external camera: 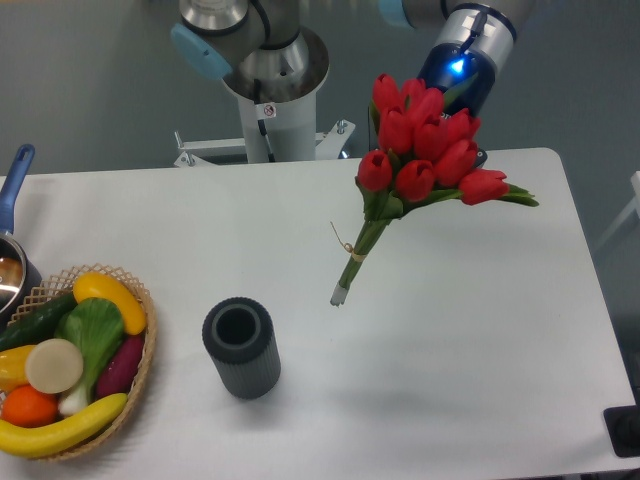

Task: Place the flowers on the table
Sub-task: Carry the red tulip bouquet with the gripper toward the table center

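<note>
Nearest the camera, a basket (140,375) of fruit and vegetables sits at the left front of the table (480,380), and just right of it stands a dark ribbed vase (241,348), upright with its mouth open; neither has a part in the job. A pot (12,262) with a blue handle shows at the left edge. Further back, the flowers (420,160) hang in the air over the middle-right of the tabletop, tilted so the cut stem ends point down and to the left, high above the surface, while the red heads lean up and right. That tilt suits laying the bunch down on its side, stems first. The gripper (462,130) is behind the blooms and mostly hidden by them; only the wrist with its blue light shows above. I cannot make out the fingers, so I cannot tell for sure how they stand, though the bunch being aloft suggests they are clamped on it near the heads. The flowers are not yet resting on the table; lowering and release appear to remain.
</note>
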{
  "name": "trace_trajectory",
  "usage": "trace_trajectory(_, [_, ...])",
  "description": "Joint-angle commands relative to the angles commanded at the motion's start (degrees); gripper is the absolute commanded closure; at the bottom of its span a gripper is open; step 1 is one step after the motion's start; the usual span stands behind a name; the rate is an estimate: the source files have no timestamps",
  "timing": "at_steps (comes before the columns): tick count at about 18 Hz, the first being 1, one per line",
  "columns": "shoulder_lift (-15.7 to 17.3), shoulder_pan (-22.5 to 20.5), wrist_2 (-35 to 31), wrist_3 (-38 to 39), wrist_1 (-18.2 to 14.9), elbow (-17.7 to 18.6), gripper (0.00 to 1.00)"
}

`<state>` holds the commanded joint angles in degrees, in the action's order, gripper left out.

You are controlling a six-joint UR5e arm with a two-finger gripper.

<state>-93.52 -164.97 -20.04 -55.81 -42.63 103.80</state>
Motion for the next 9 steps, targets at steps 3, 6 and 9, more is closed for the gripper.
trace_trajectory(3, [0.35, 0.09, -0.26, 0.0, -0.09, -0.17, 0.67])
trace_trajectory(6, [0.44, 0.09, -2.98, 0.09, -0.18, -0.36, 0.67])
trace_trajectory(9, [0.53, 0.17, -4.39, 0.0, -0.09, -0.44, 0.67])
